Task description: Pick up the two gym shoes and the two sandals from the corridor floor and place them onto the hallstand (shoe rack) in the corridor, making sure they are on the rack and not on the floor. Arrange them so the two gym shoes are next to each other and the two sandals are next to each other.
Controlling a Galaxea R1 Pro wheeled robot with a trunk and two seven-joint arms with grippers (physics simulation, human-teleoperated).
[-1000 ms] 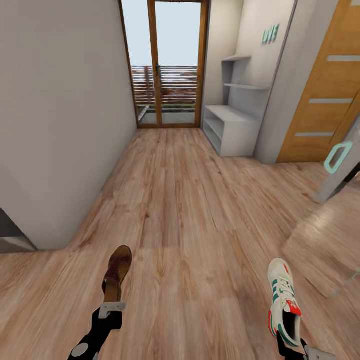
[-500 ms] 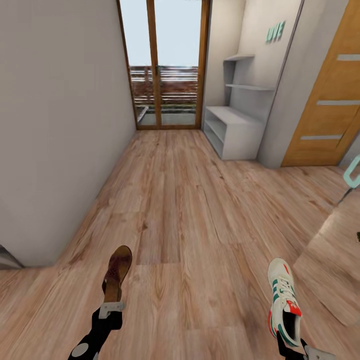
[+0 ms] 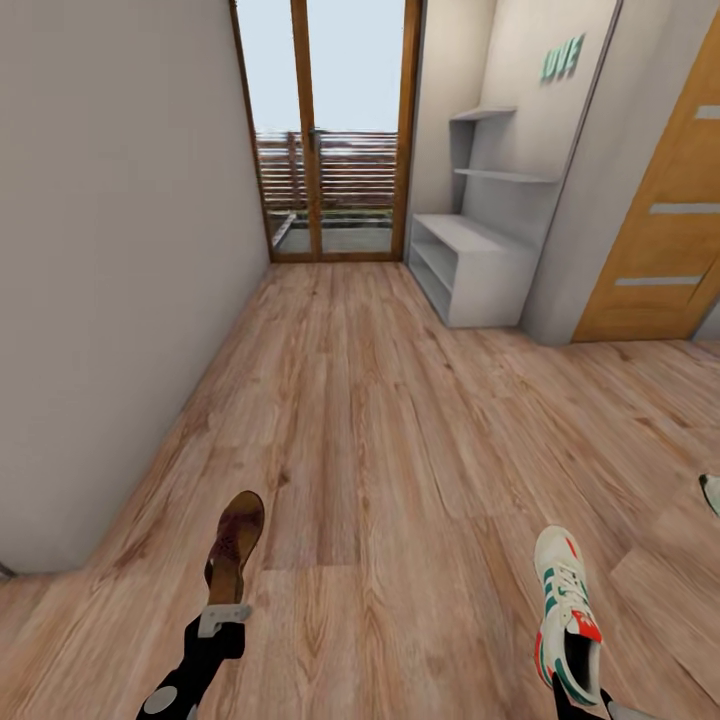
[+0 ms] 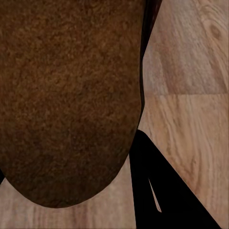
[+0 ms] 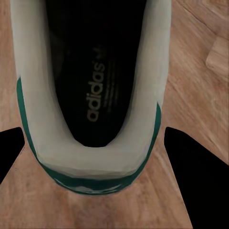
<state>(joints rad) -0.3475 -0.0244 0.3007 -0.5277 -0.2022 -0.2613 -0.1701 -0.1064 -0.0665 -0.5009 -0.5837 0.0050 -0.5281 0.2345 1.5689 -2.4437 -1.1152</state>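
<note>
Your left pincer was closed on the heel of a sandal, held toe-forward above the corridor floor; up close its brown footbed hid most of the pincer. Your right pincer gripped the heel of a gym shoe, its dark insole facing the wrist camera, and the frame edge cut the pincer off. At the right edge a sliver of another white shoe lay on the floor, mostly cropped. Well beyond, the hallstand stood against the right wall beside the glass door.
</note>
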